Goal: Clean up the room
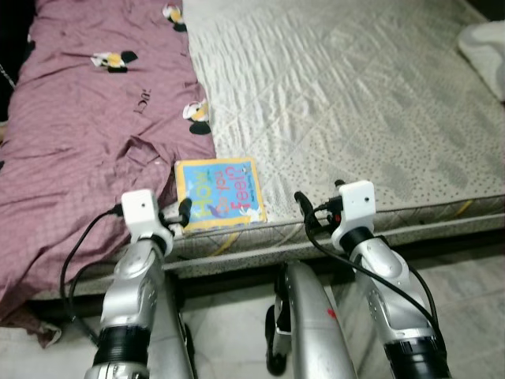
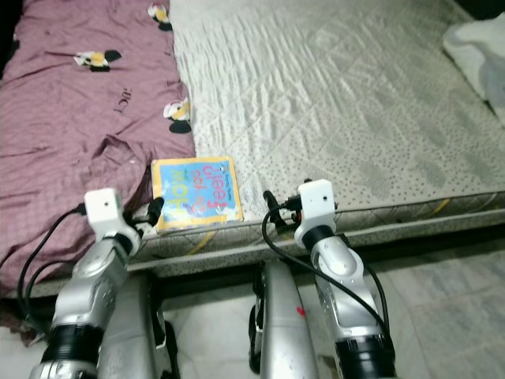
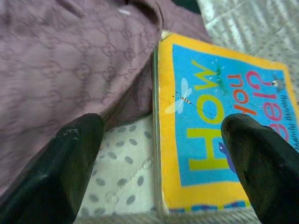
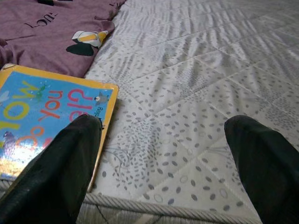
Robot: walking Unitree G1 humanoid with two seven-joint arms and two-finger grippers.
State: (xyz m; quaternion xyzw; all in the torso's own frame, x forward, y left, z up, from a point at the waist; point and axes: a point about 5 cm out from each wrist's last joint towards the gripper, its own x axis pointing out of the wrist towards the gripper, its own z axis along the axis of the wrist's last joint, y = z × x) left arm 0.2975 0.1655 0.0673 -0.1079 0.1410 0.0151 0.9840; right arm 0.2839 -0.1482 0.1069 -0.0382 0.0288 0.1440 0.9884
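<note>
A children's book (image 1: 218, 193) with a yellow border and blue cover lies flat near the front edge of the bed, beside the mauve blanket (image 1: 87, 126). My left gripper (image 3: 159, 163) is open at the book's left corner, one finger (image 3: 60, 168) over the blanket's edge and the other finger (image 3: 266, 163) over the cover. My right gripper (image 4: 163, 168) is open a little to the right of the book, above the bare quilted mattress (image 1: 355, 103). Neither gripper touches the book.
The mauve blanket with cartoon prints covers the bed's left half and hangs over the front edge. A white bundle (image 1: 485, 47) lies at the far right corner. Grey tiled floor (image 1: 465, 292) runs below the mattress edge.
</note>
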